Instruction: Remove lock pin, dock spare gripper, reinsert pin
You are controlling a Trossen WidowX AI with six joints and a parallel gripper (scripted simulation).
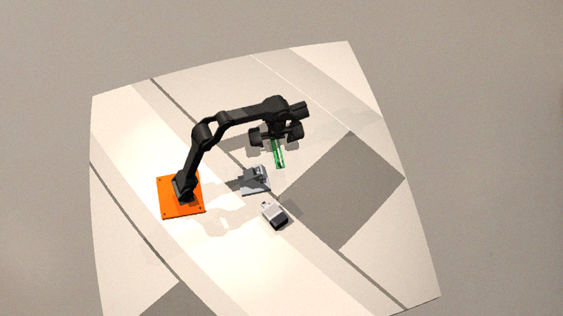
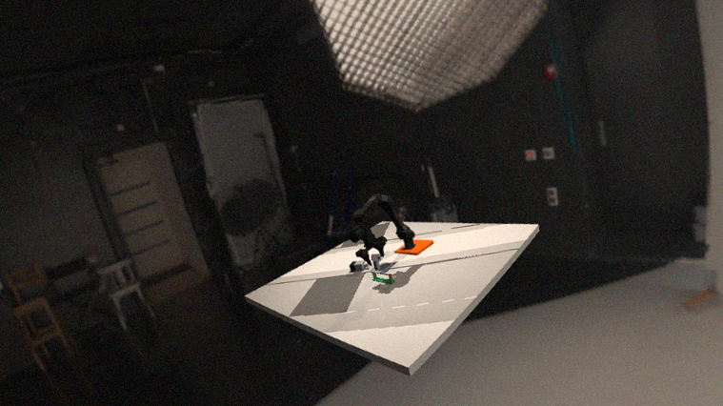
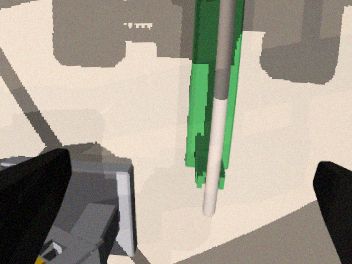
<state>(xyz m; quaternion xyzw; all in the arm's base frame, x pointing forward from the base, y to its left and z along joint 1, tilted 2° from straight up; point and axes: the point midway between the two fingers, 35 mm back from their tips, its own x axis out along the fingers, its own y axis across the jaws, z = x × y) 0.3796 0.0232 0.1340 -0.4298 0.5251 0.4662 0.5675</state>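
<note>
The pale lock pin (image 1: pixel 280 152) (image 3: pixel 216 140) lies lengthwise over a green cradle (image 1: pixel 275 155) (image 2: pixel 383 279) (image 3: pixel 199 100), its near end sticking out past the cradle in the wrist view. My gripper (image 1: pixel 275 137) (image 2: pixel 373 257) (image 3: pixel 195 168) is wide open and empty above the cradle, one finger on each side of the pin. The grey mount (image 1: pixel 255 187) (image 2: pixel 376 261) (image 3: pixel 95 207) stands beside the cradle, with no pin seen through its socket. The spare gripper (image 1: pixel 275 215) (image 2: pixel 359 266), light grey with a dark end, lies apart from the mount. The pin's far end is cut off in the wrist view.
The arm's orange base plate (image 1: pixel 169 203) (image 2: pixel 421 247) lies on the far side of the mount from the cradle. In the wrist view, the left finger overlaps the mount. Shadows and dark patches cross the pale table top (image 1: pixel 257 278) (image 2: pixel 408 334).
</note>
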